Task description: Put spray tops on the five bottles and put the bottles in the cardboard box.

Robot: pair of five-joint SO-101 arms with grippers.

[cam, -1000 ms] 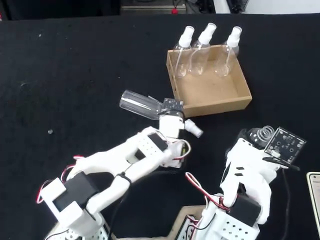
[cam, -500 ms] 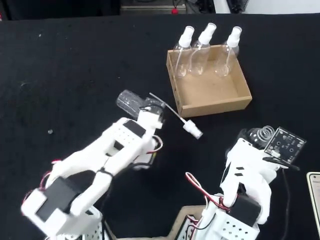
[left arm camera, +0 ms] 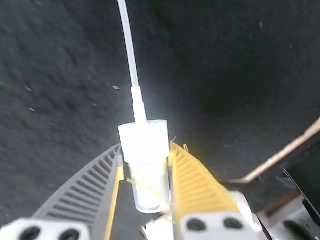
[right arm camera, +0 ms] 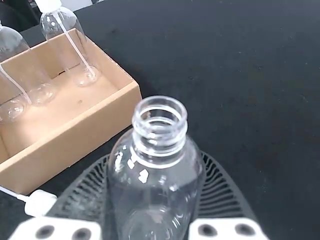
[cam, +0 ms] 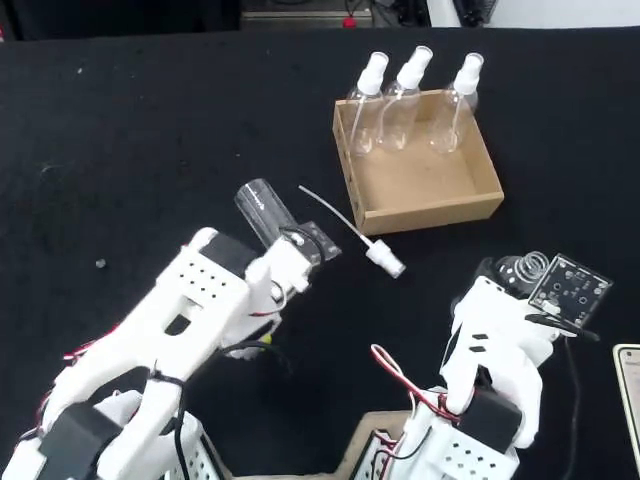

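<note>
- 2 light plastic parts are in hand. The spray top point(left arm camera: 144, 160) is probably stiff at its cap with a bendy thin tube, so the cap is the place to hold.
- The left fingers point(left arm camera: 192, 180) press that cap from both sides, with the tube pointing away from them.
- The clear bottle point(right arm camera: 155, 170) is likely slippery and squashable. The right fingers point(right arm camera: 225, 195) clamp its body, neck open, near-right of the cardboard box point(cam: 430, 213).

Both arms are white plastic with black servo blocks; the left arm point(cam: 190, 310) has a dotted panel, the right arm point(cam: 495, 350) black slots, and both carry red and white wires. The left gripper point(left arm camera: 145, 147) pairs a grey ribbed finger point(left arm camera: 85, 185) with a yellow finger point(left arm camera: 192, 182); the right gripper point(right arm camera: 156, 157) is dark and ribbed.
</note>
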